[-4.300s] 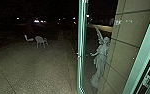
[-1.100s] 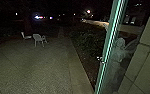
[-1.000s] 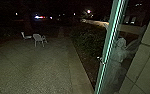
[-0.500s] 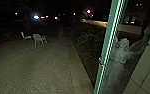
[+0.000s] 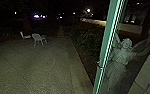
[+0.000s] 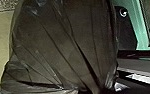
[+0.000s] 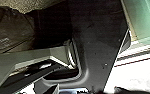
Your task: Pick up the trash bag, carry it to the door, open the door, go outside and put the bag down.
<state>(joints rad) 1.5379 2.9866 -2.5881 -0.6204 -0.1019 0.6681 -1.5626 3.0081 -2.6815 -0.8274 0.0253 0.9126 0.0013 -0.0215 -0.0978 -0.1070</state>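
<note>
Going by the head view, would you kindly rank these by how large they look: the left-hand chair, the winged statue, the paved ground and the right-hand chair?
1. Paved ground
2. Winged statue
3. Right-hand chair
4. Left-hand chair, a little smaller than the other

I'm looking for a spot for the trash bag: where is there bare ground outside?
Open paving lies in front of the chairs, bordered on the picture's right by the strip along the bushes. It's crowded farther right, where the door and statue stand near the wall.
</note>
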